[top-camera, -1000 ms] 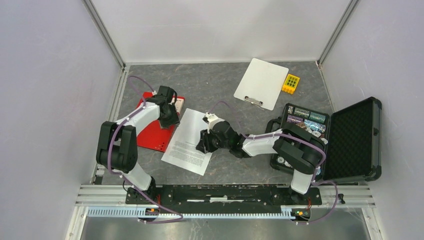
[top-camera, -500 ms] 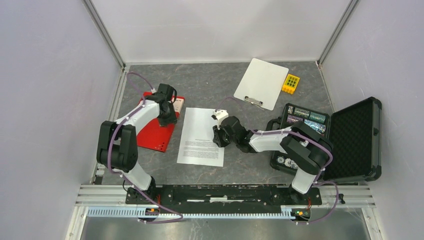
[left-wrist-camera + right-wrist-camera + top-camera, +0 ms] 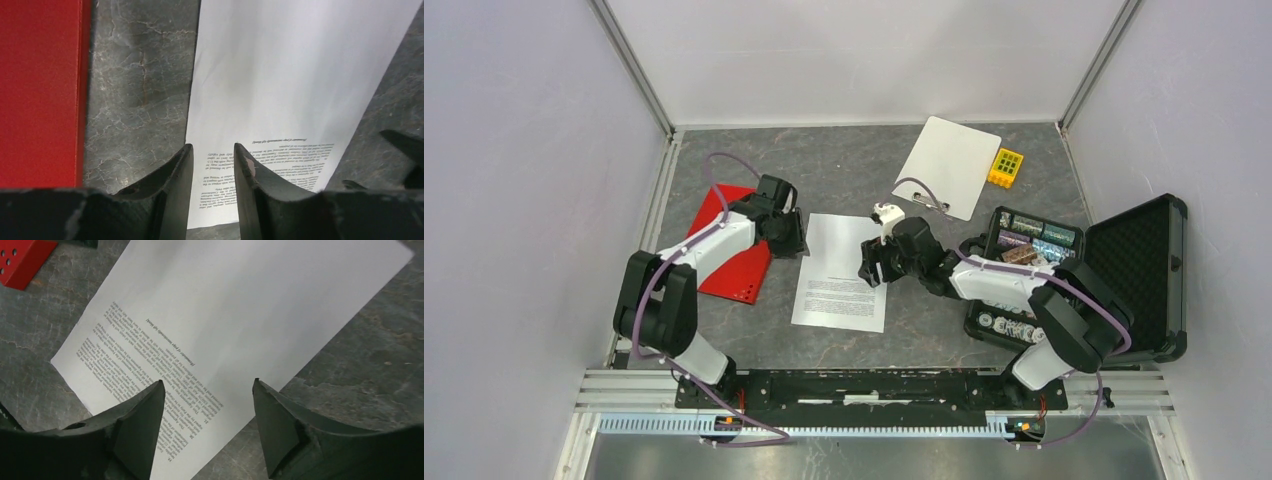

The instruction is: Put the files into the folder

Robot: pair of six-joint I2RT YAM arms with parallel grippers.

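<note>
The files (image 3: pixel 842 272) lie flat on the grey table as one white printed stack, just right of the closed red folder (image 3: pixel 729 250). My left gripper (image 3: pixel 798 234) hovers at the stack's left edge. In the left wrist view the left gripper (image 3: pixel 212 146) has its jaws a little apart and empty over the files (image 3: pixel 290 75), with the folder (image 3: pixel 40 90) at the left. My right gripper (image 3: pixel 871 268) is at the stack's right edge. In the right wrist view the right gripper (image 3: pixel 208 382) is wide open and empty above the files (image 3: pixel 240 305). A folder corner (image 3: pixel 20 260) shows there at the top left.
A blank white clipboard (image 3: pixel 946 165) and a yellow block (image 3: pixel 1005 167) lie at the back right. An open black foam-lined case (image 3: pixel 1124 275) holding small items stands at the right. Walls close in the table on three sides.
The files have slid right and turned straight, away from the folder. My right gripper moved right and back with them. My left gripper moved off the folder to the files' left edge.
</note>
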